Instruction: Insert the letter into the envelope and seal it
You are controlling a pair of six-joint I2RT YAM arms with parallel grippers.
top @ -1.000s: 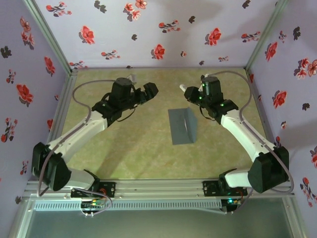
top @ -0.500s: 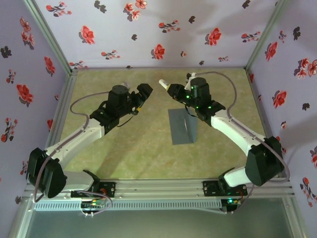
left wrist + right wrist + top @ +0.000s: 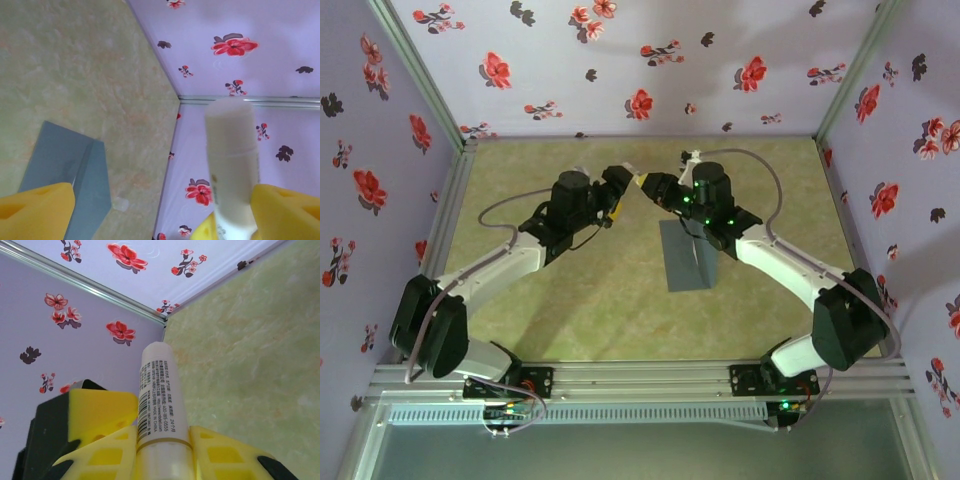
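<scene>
The envelope (image 3: 688, 255) lies folded on the worktop (image 3: 570, 300), right of centre. Just past its far edge the right pincer (image 3: 655, 187) is clamped on a white stick (image 3: 159, 390), whose tip sits between the parted left pincer (image 3: 620, 190) fingers

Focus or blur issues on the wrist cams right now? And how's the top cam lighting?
Left wrist: the white stick is soft, too near the lens; the envelope and table behind it look sharper. Right wrist: the stick is sharp enough that its print shows. Top external: even light, faint shadows on the back wall, no glare on the envelope.
</scene>
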